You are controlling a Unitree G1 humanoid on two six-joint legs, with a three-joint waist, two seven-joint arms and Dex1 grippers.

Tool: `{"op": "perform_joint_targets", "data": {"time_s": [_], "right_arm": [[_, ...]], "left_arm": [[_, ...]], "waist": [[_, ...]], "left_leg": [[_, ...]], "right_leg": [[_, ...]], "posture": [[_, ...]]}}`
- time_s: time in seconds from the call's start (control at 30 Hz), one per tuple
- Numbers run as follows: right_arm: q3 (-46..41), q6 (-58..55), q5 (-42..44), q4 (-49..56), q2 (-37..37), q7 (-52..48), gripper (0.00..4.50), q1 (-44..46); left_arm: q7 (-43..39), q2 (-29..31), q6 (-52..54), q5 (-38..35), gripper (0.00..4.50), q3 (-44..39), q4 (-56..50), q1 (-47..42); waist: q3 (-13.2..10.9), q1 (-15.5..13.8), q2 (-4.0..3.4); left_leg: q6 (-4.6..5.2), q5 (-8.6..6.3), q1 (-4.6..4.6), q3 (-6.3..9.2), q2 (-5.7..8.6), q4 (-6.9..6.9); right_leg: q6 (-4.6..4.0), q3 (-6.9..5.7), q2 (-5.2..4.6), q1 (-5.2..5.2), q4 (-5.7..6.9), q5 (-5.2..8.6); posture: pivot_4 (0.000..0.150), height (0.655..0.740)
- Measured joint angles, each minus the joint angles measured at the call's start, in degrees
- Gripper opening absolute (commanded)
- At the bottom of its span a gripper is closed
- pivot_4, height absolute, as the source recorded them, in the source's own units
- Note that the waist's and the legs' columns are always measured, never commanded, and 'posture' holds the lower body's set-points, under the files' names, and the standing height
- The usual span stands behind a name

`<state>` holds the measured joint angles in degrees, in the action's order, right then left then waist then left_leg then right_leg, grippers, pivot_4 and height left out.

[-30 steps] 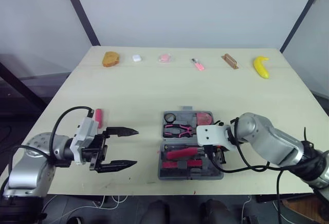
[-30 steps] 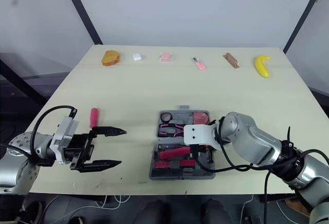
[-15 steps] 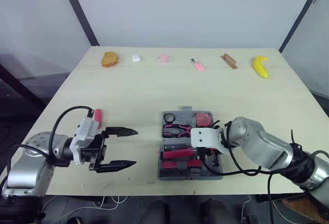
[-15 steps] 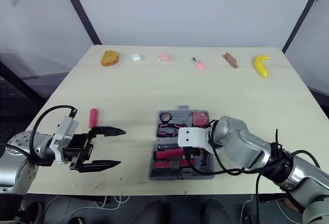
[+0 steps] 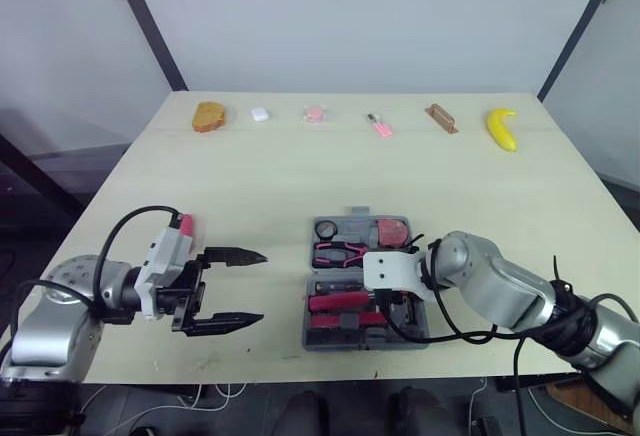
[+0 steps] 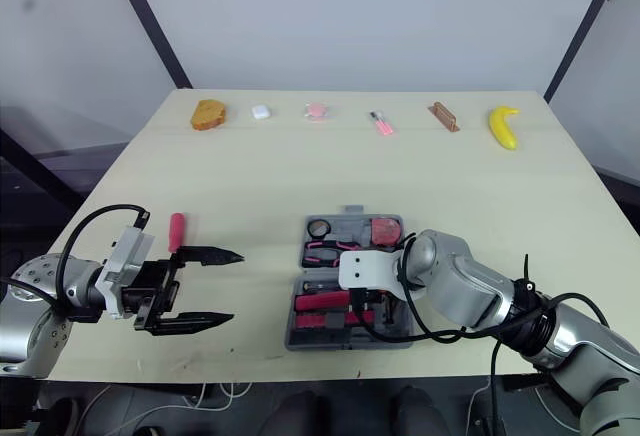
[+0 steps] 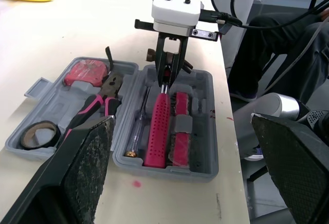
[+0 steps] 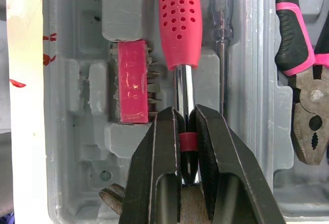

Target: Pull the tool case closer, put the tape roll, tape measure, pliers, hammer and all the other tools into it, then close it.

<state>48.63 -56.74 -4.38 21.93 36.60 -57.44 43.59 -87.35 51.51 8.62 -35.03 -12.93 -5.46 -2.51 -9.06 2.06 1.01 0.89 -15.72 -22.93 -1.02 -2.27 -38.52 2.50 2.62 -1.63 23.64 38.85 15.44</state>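
Because the hammer (image 8: 178, 23) must seat in its moulded slot in the near half of the open tool case (image 7: 203, 111) at the near middle of the table (image 5: 250, 176), the right gripper (image 8: 186, 113) pinches its chrome shaft, while the left gripper (image 5: 262, 286) hovers spread wide at near left.

Banana (image 5: 502, 128), perhaps bread (image 5: 209, 116), far back

Table (image 5: 300, 176) holds tool case (image 7: 203, 111), red-handled tool (image 5: 185, 224), banana (image 5: 501, 128), bread (image 5: 209, 115).
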Motion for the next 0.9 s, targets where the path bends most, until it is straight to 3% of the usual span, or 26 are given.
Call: {"op": "perform_joint_targets", "data": {"time_s": [0.07,0.33,0.43,0.47,0.57,0.9], "right_arm": [[-0.1,0.6,-0.2,0.0,0.1,0.5,2.41,0.0],[-2.7,2.0,0.6,0.0,0.2,0.7,2.41,-1.7],[-7.1,6.0,2.9,-0.6,-2.7,1.6,1.65,-4.3],[-8.5,8.1,4.0,-0.7,-3.9,1.6,1.11,-5.3],[-9.4,11.8,5.1,-1.9,-4.2,1.3,0.12,-6.1],[-11.2,23.1,4.7,-12.4,-6.7,1.2,0.12,-10.8]], "left_arm": [[0.0,0.0,0.0,0.0,4.5,0.0,0.0,0.1],[0.0,0.0,-0.1,0.0,4.5,0.0,0.0,0.4],[0.0,0.0,-0.2,0.0,4.5,0.0,0.0,0.5],[0.0,0.0,-0.3,0.0,4.5,0.0,0.0,0.5],[0.0,0.0,-0.4,0.0,4.5,0.0,0.0,0.6],[0.0,-0.2,-1.3,0.0,4.5,0.0,0.0,0.6]], "waist": [[0.0,0.1,0.0],[0.0,0.1,0.01],[0.0,0.2,0.04],[0.0,0.2,0.03],[0.0,0.2,0.04],[0.0,0.1,0.08]], "left_leg": [[0.0,0.0,0.0,0.0,0.0,0.0],[0.0,0.0,0.0,0.0,0.01,0.0],[0.0,0.0,0.0,0.02,0.0,0.01],[0.0,0.0,0.0,0.0,0.0,0.02],[0.0,0.0,0.0,-0.01,0.01,0.01],[0.0,0.0,0.0,-0.02,0.03,0.0]], "right_leg": [[0.0,0.0,-0.01,0.0,-0.01,0.0],[0.0,0.0,-0.02,-0.01,-0.01,0.0],[0.0,-0.01,0.0,-0.01,0.0,0.0],[0.0,0.0,-0.01,-0.01,0.0,0.0],[0.01,0.0,-0.04,-0.01,-0.01,0.0],[0.01,0.0,-0.04,-0.02,-0.01,-0.01]], "posture": [[0.15,0.74],[0.15,0.74],[0.15,0.74],[0.15,0.74],[0.15,0.74],[0.15,0.74]]}}
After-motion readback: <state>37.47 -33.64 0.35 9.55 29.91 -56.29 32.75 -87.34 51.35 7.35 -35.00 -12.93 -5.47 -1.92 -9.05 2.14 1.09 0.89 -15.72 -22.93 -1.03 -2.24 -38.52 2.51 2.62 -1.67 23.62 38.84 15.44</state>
